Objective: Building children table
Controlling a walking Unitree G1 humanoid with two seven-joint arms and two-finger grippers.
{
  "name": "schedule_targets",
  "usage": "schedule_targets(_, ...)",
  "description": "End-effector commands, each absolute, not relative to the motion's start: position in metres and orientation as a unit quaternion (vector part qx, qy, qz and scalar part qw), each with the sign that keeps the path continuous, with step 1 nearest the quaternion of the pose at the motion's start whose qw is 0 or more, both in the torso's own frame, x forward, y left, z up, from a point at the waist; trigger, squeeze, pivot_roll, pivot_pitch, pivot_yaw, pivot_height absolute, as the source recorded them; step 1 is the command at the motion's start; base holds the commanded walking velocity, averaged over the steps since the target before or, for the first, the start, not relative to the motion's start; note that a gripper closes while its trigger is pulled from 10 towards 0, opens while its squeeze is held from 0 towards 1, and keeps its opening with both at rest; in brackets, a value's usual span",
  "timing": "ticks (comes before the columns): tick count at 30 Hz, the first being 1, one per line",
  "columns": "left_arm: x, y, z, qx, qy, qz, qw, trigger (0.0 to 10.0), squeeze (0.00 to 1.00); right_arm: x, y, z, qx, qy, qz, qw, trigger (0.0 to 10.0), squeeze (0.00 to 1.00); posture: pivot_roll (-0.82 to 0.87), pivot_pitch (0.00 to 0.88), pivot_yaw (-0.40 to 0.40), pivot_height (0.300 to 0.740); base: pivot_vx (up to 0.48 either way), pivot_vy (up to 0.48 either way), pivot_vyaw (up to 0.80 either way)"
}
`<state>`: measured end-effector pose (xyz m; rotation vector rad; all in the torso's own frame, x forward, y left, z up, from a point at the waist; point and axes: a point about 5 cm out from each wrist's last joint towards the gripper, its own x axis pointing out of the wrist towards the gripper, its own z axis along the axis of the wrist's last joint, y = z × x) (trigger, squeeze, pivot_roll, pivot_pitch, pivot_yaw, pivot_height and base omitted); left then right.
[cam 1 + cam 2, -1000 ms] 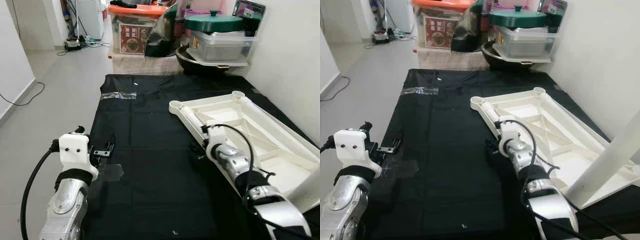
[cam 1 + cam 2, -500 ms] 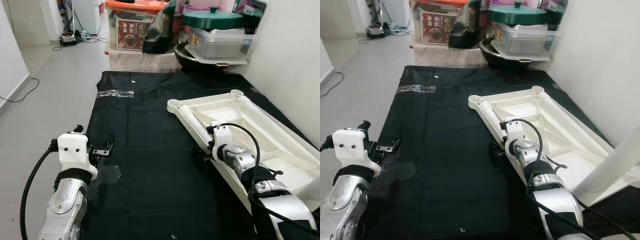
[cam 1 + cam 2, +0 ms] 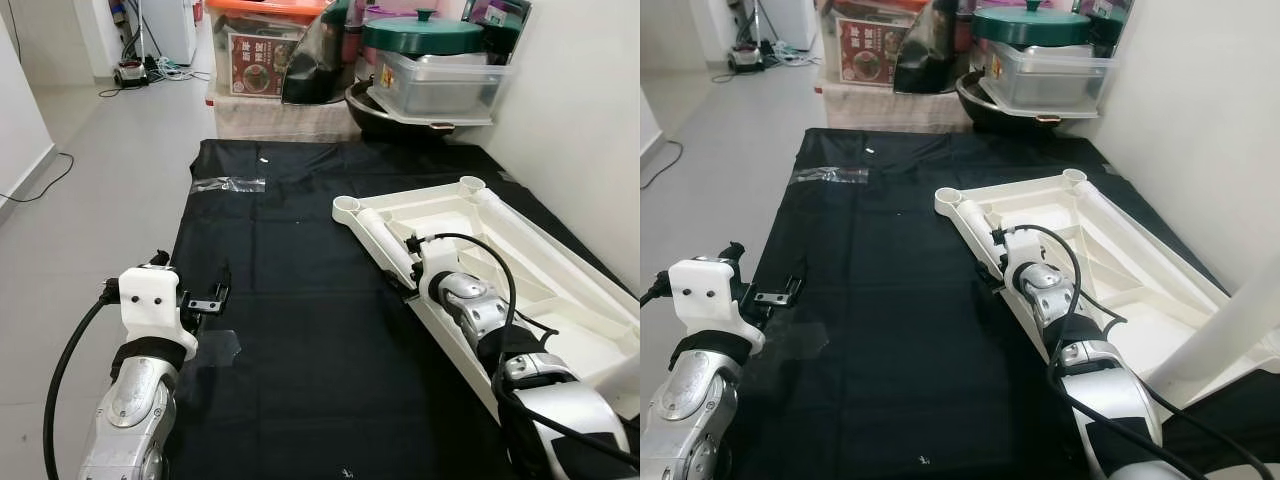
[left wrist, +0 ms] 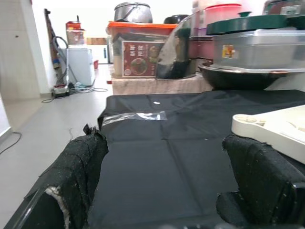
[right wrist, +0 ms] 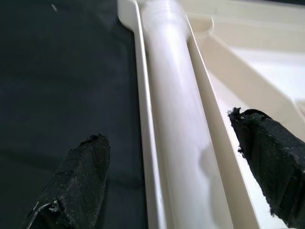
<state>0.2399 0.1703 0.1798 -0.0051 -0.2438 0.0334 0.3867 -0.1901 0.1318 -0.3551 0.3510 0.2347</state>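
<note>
Advancing along the tabletop rim, my right gripper point(image 5: 176, 171) now straddles the table leg point(image 5: 176, 119), jaws wide; left gripper point(image 4: 167, 191) jaws wide.

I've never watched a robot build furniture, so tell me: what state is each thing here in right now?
Tabletop: upside down on the black sheet.
Table leg: lying along the tabletop's edge, not mounted.
Right gripper: open, astride the leg.
Left gripper: open, holding nothing.
Green lid: on a clear plastic container.

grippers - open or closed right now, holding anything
Left gripper: open, holding nothing, over the black cloth.
Right gripper: open, fingers either side of the white table leg, not shut on it.
</note>
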Motion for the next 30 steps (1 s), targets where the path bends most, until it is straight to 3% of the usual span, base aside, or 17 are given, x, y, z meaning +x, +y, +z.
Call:
schedule_targets(1,0.240,0.170,0.176,0.000,-0.115,0.020,0.993,10.0,0.00,0.388,-0.187,0.135,-0.164,0.162,0.126,0.965,10.0,0.00,0.09,0.000,-0.107,0.740,0.000,0.000,0.00)
schedule_targets(8,0.241,0.171,0.176,0.000,-0.115,0.021,0.993,10.0,0.00,0.372,-0.192,0.098,-0.127,0.263,0.122,0.949,10.0,0.00,0.09,0.000,-0.110,0.740,0.000,0.000,0.00)
schedule_targets(17,0.242,0.171,0.175,0.001,-0.115,0.021,0.993,10.0,0.00,0.364,-0.204,0.086,-0.106,0.308,0.095,0.941,10.0,0.00,0.09,0.000,-0.111,0.740,0.000,0.000,0.00)
schedule_targets(25,0.242,0.172,0.176,0.002,-0.116,0.023,0.993,10.0,0.00,0.360,-0.199,0.081,-0.065,0.341,0.120,0.930,10.0,0.00,0.09,0.000,-0.113,0.740,0.000,0.000,0.00)
schedule_targets(27,0.242,0.172,0.175,0.003,-0.115,0.022,0.993,10.0,0.00,0.352,-0.200,0.071,-0.043,0.388,0.124,0.912,10.0,0.00,0.09,0.000,-0.114,0.740,0.000,0.000,0.00)
schedule_targets(29,0.242,0.172,0.175,0.003,-0.115,0.022,0.993,10.0,0.00,0.352,-0.200,0.071,-0.043,0.388,0.124,0.912,10.0,0.00,0.09,0.000,-0.114,0.740,0.000,0.000,0.00)
schedule_targets(30,0.242,0.172,0.175,0.003,-0.115,0.022,0.993,10.0,0.00,0.347,-0.202,0.065,-0.039,0.414,0.121,0.902,9.6,0.00,0.09,0.000,-0.120,0.740,0.000,0.000,0.00)
